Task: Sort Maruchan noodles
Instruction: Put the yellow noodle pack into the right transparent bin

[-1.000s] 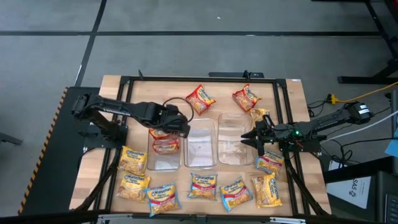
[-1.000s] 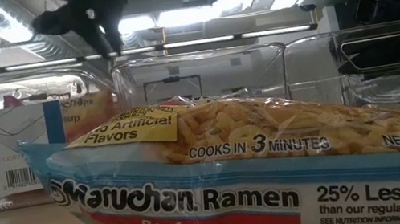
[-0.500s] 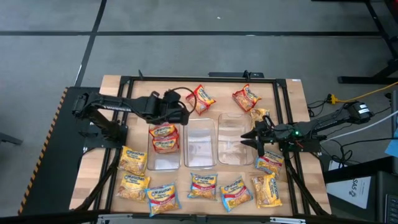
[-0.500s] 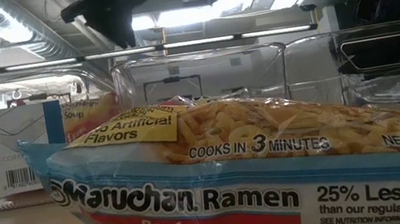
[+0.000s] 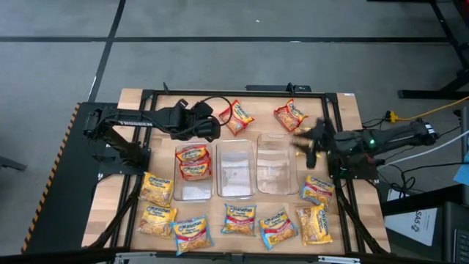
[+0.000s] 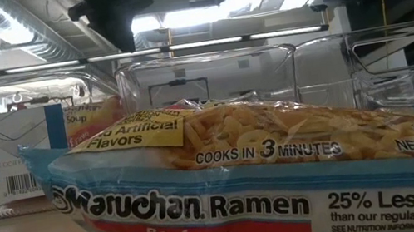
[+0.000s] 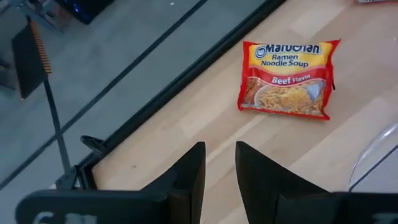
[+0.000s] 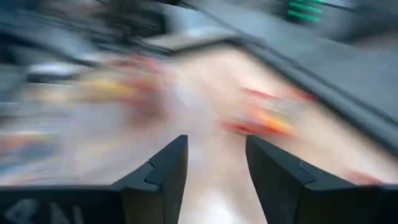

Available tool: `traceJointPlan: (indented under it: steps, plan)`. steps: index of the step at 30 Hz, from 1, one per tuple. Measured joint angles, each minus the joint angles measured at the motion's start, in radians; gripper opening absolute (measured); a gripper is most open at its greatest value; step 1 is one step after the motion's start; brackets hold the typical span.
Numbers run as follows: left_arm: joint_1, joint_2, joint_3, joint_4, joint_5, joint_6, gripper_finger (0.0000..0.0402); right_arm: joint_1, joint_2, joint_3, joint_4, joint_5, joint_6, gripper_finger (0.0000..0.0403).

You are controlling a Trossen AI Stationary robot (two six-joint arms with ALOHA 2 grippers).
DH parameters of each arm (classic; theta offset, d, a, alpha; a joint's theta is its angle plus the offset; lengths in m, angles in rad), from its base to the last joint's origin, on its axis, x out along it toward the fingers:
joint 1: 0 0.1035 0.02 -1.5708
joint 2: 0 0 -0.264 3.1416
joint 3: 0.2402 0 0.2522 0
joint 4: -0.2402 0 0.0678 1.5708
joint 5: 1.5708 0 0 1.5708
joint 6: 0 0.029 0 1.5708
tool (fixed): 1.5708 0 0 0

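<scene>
A grey floor surrounds the wooden counter (image 5: 132, 99), which carries a black frame and three clear bins side by side at its middle. Left to right: the left pincer (image 5: 212, 130) hovers near the counter's far edge, just beyond the left bin (image 5: 193, 191); its fingers (image 7: 189, 171) are parted by a narrow gap and hold nothing. Ahead of it lies a red packet (image 7: 287, 78) printed "Maruchan Ramen Noodle Soup, Beef Flavor". The left bin holds red packets (image 5: 193, 163); the middle bin (image 5: 236, 170) and right bin (image 5: 275, 167) look bare. A second red packet (image 5: 290, 115) lies toward the far right. The right pincer (image 5: 304, 146) hovers at the right bin's right side, fingers (image 8: 165, 171) spread apart, gripping nothing; its own view is smeared. Along the near edge lies a row of blue and yellow packets (image 5: 238, 219). The nearest (image 6: 268, 177) reads "Maruchan Ramen, Beef Flavor", "No Artificial Flavors", "Cooks in 3 minutes", "25% Less Sodi…".
</scene>
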Motion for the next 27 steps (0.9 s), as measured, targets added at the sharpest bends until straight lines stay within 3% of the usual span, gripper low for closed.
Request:
traceJointPlan:
  steps: [2,4,10,16,24,27]
  plan:
    - [0.0,0.0,0.0,0.0,-0.002,0.015,0.0082,-0.001,0.01,0.063,-0.239,0.152,0.127,0.0167]
    - [0.0,0.0,0.0,0.0,-0.002,0.037,0.0082,-0.001,0.01,0.101,-0.446,0.219,0.267,0.0167]
    - [0.0,0.0,0.0,0.004,-0.002,0.145,0.0082,0.0,-0.029,0.082,-0.837,0.149,0.733,0.0167]
    - [0.0,0.0,0.0,0.005,0.008,0.235,0.0082,0.0,-0.05,0.075,-0.743,0.098,0.833,0.0168]
    - [0.0,0.0,0.0,0.004,0.01,0.264,0.0082,-0.045,-0.05,0.076,-0.688,0.055,0.812,0.0168]
    - [0.0,0.0,0.0,0.005,0.009,0.289,0.0082,-0.1,-0.048,0.076,-0.571,0.09,0.751,0.0168]
